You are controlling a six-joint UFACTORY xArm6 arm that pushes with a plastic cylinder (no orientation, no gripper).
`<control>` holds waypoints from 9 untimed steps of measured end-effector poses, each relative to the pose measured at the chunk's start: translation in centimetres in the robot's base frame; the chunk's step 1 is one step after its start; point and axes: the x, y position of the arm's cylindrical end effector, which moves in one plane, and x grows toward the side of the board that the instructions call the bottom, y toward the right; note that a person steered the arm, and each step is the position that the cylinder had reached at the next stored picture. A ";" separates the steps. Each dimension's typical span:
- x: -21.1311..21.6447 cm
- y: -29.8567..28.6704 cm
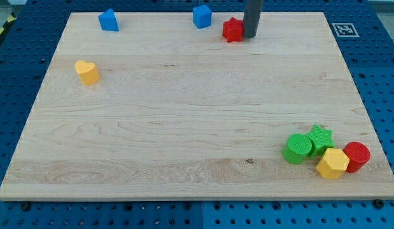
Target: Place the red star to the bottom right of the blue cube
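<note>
My dark rod tip [250,36], no jaws to tell of, touched the red star-shaped block [232,30] just lower-right of the blue cube [202,16]; overpushing risked knocking the cube.

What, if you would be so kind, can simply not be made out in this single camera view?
- Rod: cut off by the view's top edge; the arm above is unseen.
- My tip: whether it touches the red star to its left is too close to tell.
- Red star: its right edge meets the rod; points hard to count.
- Red cylinder: partly hidden by the yellow hexagon block.
</note>
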 end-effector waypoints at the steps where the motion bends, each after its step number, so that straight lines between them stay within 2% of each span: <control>1: 0.1 0.0; 4: -0.1 -4.6; 5: 2.6 -3.9; 6: 11.4 -3.7; 7: 17.7 -5.2; 8: 20.6 -10.5; 9: 20.8 -17.4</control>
